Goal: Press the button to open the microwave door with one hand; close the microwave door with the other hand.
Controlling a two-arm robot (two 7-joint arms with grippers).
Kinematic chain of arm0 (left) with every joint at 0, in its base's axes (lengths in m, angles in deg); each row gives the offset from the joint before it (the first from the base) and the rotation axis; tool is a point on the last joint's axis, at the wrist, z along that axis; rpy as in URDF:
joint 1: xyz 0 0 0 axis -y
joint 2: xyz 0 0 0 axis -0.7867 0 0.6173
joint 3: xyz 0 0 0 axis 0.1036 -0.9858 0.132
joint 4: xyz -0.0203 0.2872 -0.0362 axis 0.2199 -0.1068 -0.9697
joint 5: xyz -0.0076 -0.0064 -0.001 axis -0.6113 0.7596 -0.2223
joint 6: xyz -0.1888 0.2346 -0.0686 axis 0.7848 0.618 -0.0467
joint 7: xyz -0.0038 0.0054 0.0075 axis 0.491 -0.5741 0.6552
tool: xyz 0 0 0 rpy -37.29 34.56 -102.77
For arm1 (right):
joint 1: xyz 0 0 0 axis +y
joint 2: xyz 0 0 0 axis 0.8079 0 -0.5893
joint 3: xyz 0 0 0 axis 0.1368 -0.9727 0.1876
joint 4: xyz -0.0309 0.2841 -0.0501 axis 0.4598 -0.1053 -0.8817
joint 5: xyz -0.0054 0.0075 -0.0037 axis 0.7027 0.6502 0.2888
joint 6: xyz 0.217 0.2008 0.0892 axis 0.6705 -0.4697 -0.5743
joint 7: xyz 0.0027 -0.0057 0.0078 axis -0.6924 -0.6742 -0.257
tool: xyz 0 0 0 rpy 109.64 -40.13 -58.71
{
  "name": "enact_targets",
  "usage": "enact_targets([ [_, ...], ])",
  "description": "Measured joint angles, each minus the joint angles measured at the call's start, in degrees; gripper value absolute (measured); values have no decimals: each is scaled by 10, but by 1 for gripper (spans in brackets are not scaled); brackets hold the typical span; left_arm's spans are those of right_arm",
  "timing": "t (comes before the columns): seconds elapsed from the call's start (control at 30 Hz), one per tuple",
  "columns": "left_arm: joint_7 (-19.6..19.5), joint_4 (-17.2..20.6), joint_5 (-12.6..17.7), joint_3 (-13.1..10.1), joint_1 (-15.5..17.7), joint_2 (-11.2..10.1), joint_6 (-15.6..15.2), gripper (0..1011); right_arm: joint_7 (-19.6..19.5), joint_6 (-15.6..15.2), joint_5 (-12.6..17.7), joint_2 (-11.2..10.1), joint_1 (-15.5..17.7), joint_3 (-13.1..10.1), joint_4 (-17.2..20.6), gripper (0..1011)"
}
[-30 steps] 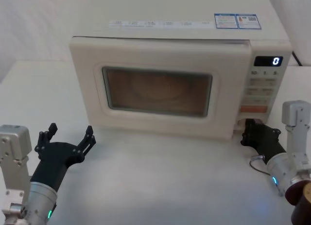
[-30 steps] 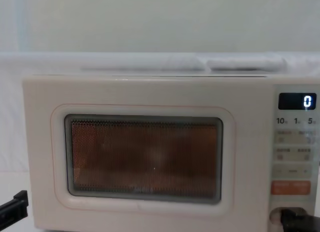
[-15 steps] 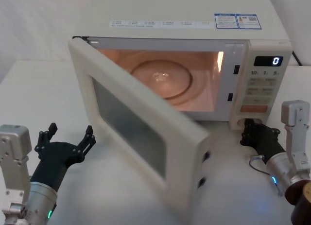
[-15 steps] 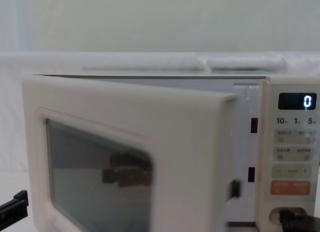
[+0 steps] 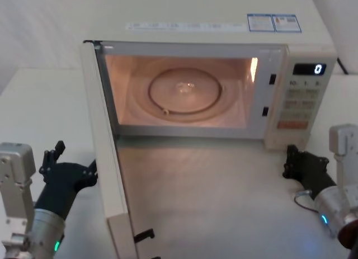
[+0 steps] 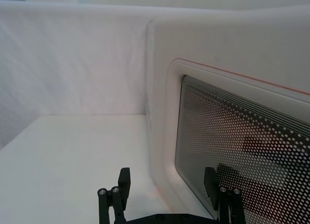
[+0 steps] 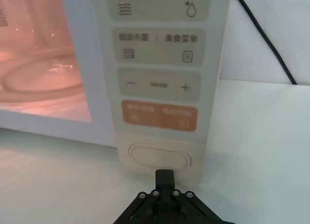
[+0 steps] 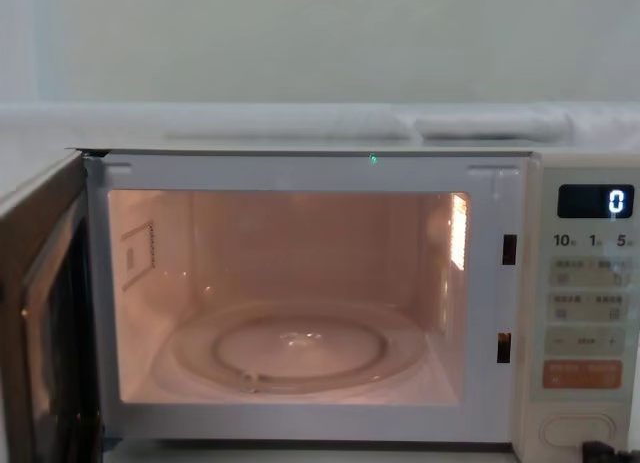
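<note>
The microwave door (image 5: pixel 109 158) stands swung wide out to the left, edge-on in the head view, and the lit cavity is exposed. My left gripper (image 5: pixel 75 161) sits open on the table just left of the door's outer face, partly hidden by the door. In the left wrist view its fingers (image 6: pixel 121 183) straddle the lower corner of the door window (image 6: pixel 242 151) without touching it. The cream button (image 7: pixel 157 157) lies at the bottom of the control panel. My right gripper (image 7: pixel 164 178) is shut, its tip a short way in front of the button and apart from it.
The glass turntable (image 5: pixel 184 91) lies inside the cavity. The display (image 8: pixel 595 201) reads 0. An orange key pair (image 7: pixel 160 115) sits just above the button. A black cable (image 7: pixel 264 35) runs behind the microwave on the right. White tabletop (image 5: pixel 224 203) spreads in front.
The door has gone from shut, through half open, to wide open at the left. My right gripper has drawn back a little from the button. The left gripper has stayed put.
</note>
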Motion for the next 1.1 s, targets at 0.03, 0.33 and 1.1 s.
enact_targets([
  [0.03, 0, 0, 0, 0, 0, 0, 0, 1001, 1, -1, 0, -1, 3, 0, 3, 0],
  [0.33, 0, 0, 0, 0, 0, 0, 0, 1001, 9, 1, 5, -15, 44, -4, 51, 0],
  [1.1, 0, 0, 0, 0, 0, 0, 0, 1001, 47, 38, 35, -60, 103, -20, 132, 164],
])
